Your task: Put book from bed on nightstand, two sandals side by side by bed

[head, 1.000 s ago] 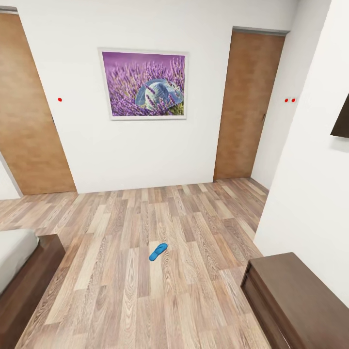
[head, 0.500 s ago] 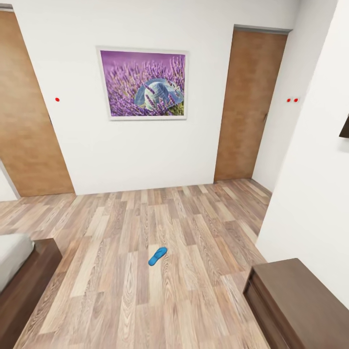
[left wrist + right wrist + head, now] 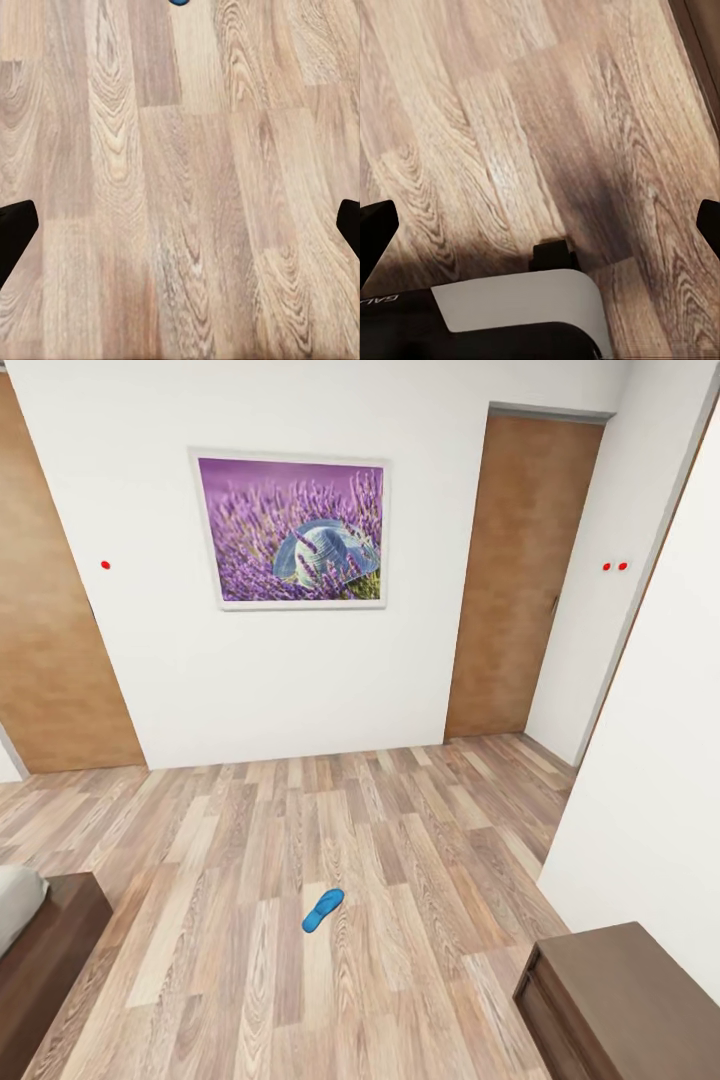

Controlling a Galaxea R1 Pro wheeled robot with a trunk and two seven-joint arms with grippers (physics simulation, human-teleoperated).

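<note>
Bed [image 3: 40,930]: dark wood frame and pale mattress, at the floor's [image 3: 400,840] left edge. One sandal [image 3: 322,910], bright blue and flat, lies mid-floor below the lavender picture [image 3: 290,532]; its tip [image 3: 178,2] shows ahead of the left gripper [image 3: 180,225]. Left gripper and right gripper [image 3: 540,225]: fingers wide apart, nothing held. A partly hidden label on the right arm starts with "GAL".

a brown wooden door [image 3: 522,575] stands upper right, another door [image 3: 45,620] at the left edge; small red dots [image 3: 614,567] mark the white wall [image 3: 250,680].
</note>
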